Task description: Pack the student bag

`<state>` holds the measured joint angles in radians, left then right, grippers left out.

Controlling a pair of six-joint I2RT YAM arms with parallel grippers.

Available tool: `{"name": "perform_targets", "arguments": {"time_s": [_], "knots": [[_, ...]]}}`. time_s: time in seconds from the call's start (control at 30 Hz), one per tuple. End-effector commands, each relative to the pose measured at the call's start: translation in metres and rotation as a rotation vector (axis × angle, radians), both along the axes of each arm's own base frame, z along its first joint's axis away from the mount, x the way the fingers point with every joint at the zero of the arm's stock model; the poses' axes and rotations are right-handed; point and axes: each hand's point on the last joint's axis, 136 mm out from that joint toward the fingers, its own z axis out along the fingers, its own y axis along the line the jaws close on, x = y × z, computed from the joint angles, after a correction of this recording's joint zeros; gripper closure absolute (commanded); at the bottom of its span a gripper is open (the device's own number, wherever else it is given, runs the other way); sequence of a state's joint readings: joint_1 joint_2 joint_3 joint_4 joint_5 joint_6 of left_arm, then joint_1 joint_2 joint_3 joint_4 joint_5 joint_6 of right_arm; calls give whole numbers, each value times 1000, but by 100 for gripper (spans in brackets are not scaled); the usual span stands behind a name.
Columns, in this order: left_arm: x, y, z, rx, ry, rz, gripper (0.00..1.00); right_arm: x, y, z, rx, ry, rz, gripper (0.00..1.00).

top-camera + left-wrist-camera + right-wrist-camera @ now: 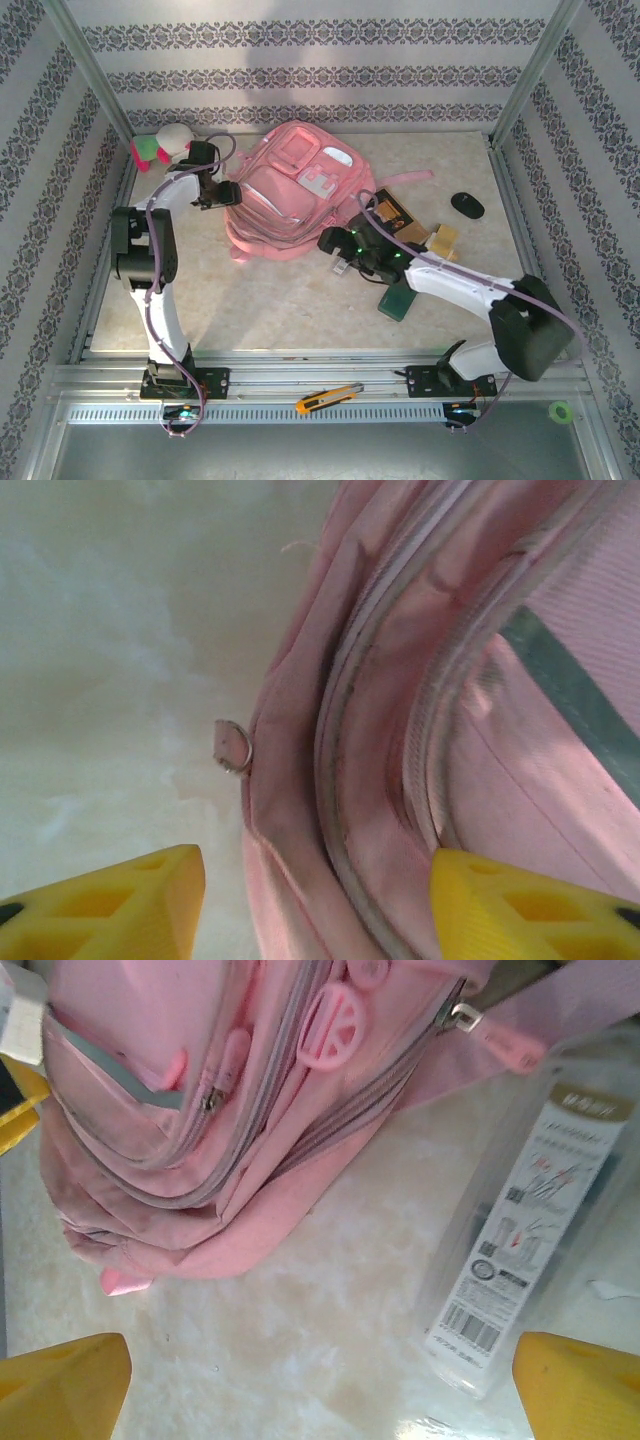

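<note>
Left wrist: my left gripper (315, 880) straddles the zippered edge of the student bag (290, 780), jaws apart; my right gripper (320, 1360) hangs wide open beside it.

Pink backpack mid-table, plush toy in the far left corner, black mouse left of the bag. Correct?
Not quite. The top external view shows the black mouse right of the pink backpack. The plush toy is in the far left corner.
</note>
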<state>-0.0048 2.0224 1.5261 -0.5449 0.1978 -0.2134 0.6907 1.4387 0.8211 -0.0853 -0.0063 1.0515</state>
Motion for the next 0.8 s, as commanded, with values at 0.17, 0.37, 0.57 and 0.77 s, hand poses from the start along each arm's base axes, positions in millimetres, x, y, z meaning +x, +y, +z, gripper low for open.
{"name": "perform_targets", "arguments": {"time_s": [0.17, 0.37, 0.57, 0.77], "knots": [[-10, 4, -6, -33, 25, 80, 98, 40, 24, 5, 47, -17, -73, 4], [-56, 12, 1, -7, 21, 125, 100, 61, 40, -13, 50, 21, -63, 8], [-131, 8, 11, -59, 31, 189, 100, 74, 63, -20, 41, 22, 19, 9], [-206, -1, 9, -155, 59, 298, 100, 65, 76, -36, 31, 51, 47, 10]]}}
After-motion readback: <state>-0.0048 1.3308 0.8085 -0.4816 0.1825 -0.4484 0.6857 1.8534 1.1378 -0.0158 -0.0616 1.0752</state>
